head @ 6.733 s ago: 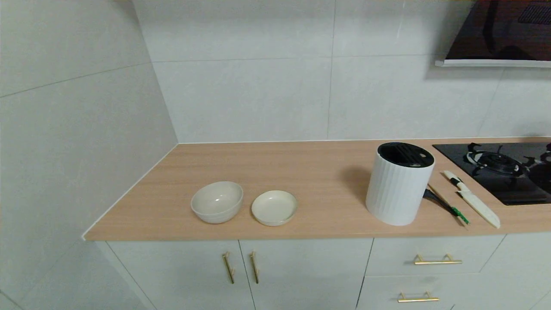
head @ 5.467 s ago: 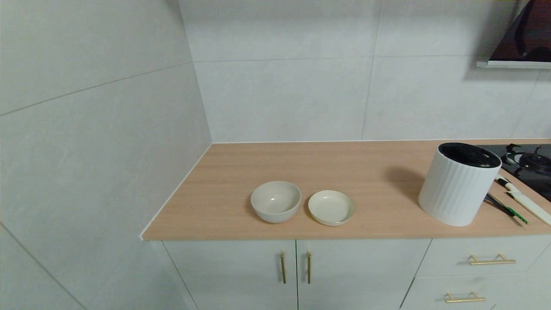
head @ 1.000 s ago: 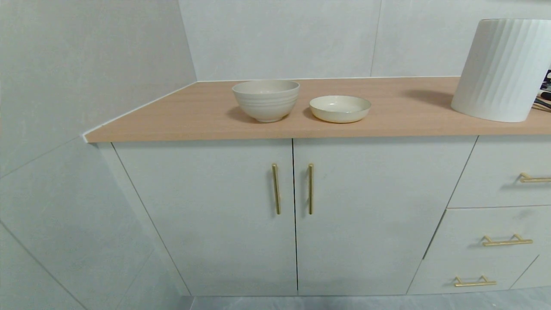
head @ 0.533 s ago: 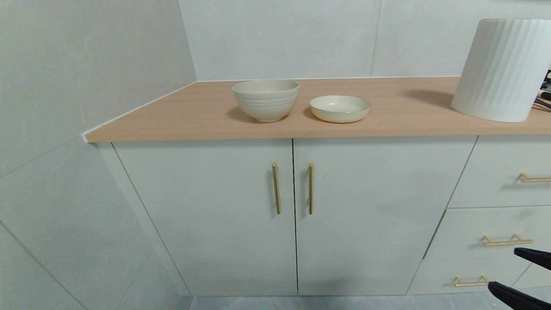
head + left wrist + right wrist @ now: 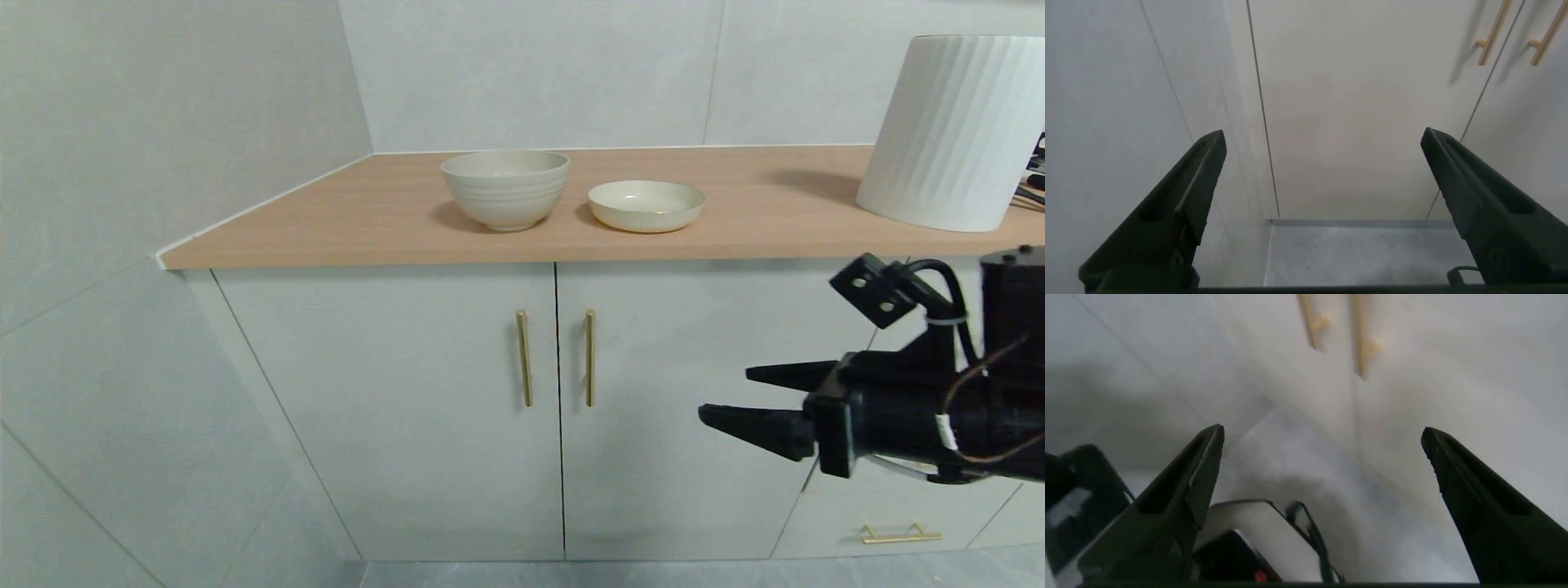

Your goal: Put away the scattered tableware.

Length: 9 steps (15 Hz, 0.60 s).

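Right tool [image 5: 727, 394] spread wide, pointed toward vertical cabinet handles [image 5: 589, 358], bowl [image 5: 504, 192] and dish [image 5: 646, 206] sat mouth-up on worktop [image 5: 326, 233] above it, left tool [image 5: 1323, 139] likewise spread.

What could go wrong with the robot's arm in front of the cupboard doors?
The right arm has its jaws open near the thin gold handle; they might miss it and bump the door. The bowl and dish sit toward the front edge of the counter, so a hard knock might shake them off.
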### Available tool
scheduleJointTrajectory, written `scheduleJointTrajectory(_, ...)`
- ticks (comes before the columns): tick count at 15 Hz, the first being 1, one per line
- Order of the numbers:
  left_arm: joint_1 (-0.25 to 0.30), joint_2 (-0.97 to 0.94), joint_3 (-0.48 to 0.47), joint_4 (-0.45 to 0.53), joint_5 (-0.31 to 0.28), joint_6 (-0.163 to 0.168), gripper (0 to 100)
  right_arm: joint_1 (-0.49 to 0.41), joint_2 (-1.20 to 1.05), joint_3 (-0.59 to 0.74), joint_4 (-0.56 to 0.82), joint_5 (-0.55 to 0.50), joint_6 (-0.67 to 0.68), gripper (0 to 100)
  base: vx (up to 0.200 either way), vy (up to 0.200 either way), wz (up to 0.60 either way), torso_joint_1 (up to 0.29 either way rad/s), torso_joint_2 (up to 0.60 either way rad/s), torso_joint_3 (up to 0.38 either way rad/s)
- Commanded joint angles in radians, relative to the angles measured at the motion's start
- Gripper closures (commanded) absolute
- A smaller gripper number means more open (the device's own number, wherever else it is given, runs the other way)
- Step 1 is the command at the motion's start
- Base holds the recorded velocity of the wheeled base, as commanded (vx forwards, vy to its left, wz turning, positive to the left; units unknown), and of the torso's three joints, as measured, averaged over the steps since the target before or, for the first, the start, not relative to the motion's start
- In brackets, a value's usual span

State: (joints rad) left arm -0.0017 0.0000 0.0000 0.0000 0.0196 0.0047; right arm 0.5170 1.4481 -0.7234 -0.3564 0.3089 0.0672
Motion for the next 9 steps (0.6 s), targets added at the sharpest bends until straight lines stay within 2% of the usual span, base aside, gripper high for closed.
scheduleJointTrajectory(1,0.0,0.002,0.0,0.0,0.0,0.0,0,0.061,0.164,-0.116,0.0,-0.002,0.022,0,0.0,0.0,0.0,0.0,0.0,0.0)
scheduleJointTrajectory(3,0.0,0.002,0.0,0.0,0.0,0.0,0,0.084,0.195,-0.137,-0.006,-0.001,0.066,0,0.0,0.0,0.0,0.0,0.0,0.0)
scheduleJointTrajectory(6,0.0,0.002,0.0,-0.002,0.0,0.0,0,0.086,0.227,-0.097,-0.019,0.002,0.078,0,0.0,0.0,0.0,0.0,0.0,0.0)
scheduleJointTrajectory(9,0.0,0.0,0.0,-0.002,0.0,0.0,0,0.095,0.31,-0.105,-0.171,-0.002,0.089,0,0.0,0.0,0.0,0.0,0.0,0.0)
